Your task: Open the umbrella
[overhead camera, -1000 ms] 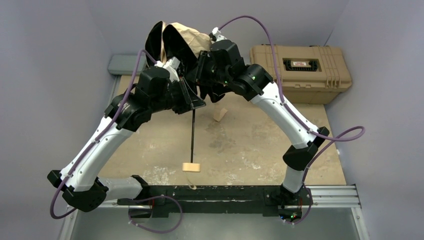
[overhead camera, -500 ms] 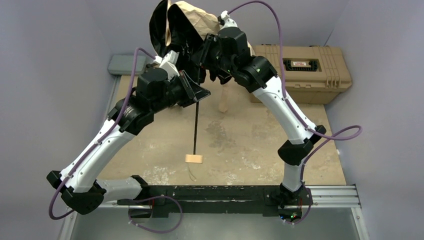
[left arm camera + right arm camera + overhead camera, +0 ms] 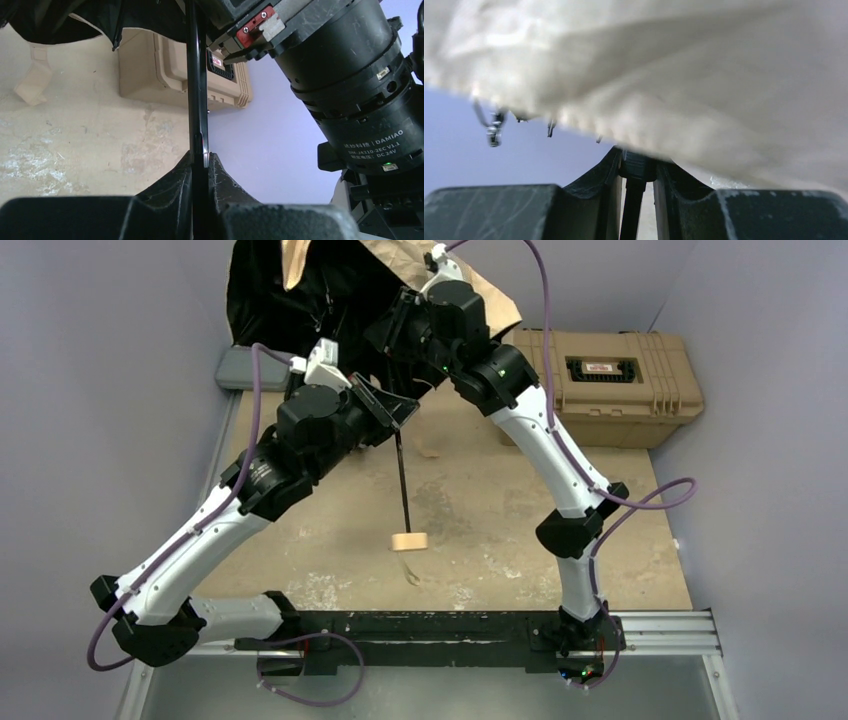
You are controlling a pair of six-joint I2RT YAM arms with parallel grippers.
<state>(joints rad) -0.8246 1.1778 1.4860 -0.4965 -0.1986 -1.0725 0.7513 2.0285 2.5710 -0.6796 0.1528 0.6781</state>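
The umbrella is held up over the back of the table. Its beige canopy with black underside (image 3: 290, 290) is spreading at the top of the overhead view. The thin black shaft (image 3: 402, 480) runs down to the small cream handle (image 3: 410, 541), which hangs above the table. My left gripper (image 3: 392, 420) is shut on the shaft (image 3: 196, 90). My right gripper (image 3: 405, 325) is shut on the black runner (image 3: 638, 167) just under the pale canopy fabric (image 3: 674, 75). A tan strap (image 3: 32, 82) dangles from the canopy.
A tan hard toolbox (image 3: 600, 375) stands at the back right, also in the left wrist view (image 3: 165, 70). A grey-blue pouch (image 3: 245, 368) lies at the back left. The worn wooden tabletop (image 3: 480, 520) lies below, with purple walls on both sides.
Both arms have risen and moved toward the back. The right gripper has pushed the runner up the shaft and the canopy has spread wider, leftward. The handle has swung slightly right and lifted.
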